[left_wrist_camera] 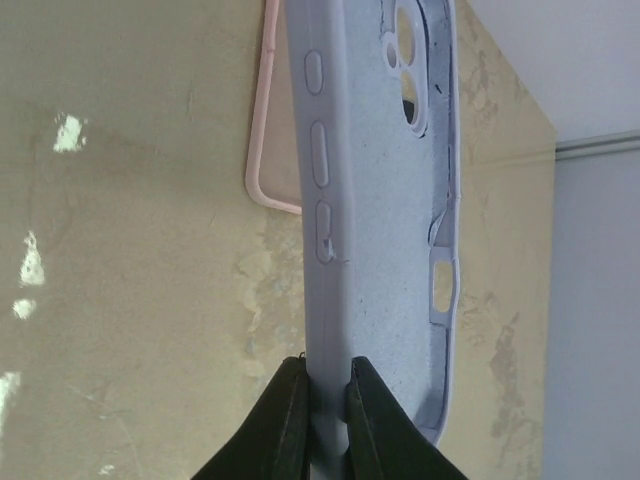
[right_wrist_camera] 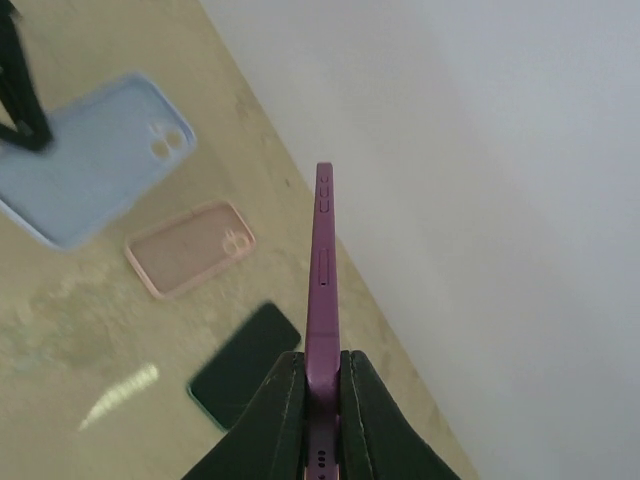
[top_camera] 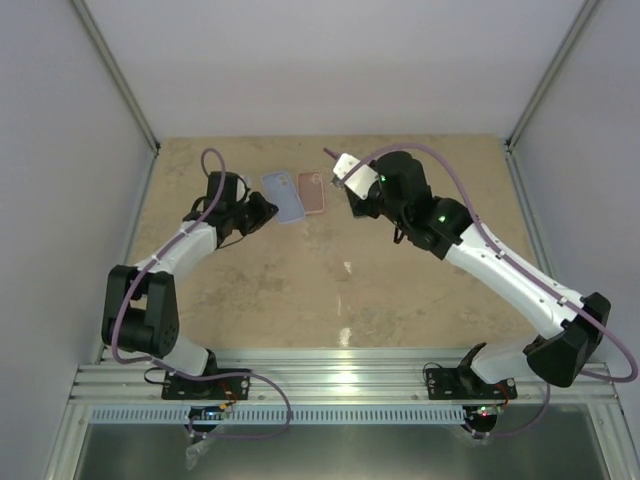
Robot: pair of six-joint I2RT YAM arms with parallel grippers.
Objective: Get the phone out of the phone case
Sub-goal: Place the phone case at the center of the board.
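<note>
My left gripper is shut on the side wall of the light blue phone case, which holds no phone; its inside and camera cut-out show. In the top view the phone case is held above the far middle of the table with the left gripper at its near left edge. My right gripper is shut on the purple phone, held edge-on above the table and apart from the case. In the top view the phone sits to the right of the case, in the right gripper.
A pink case lies flat just right of the blue one, also seen as the pink case in the right wrist view. A dark phone lies screen-up on the table below my right gripper. White walls close the back and sides.
</note>
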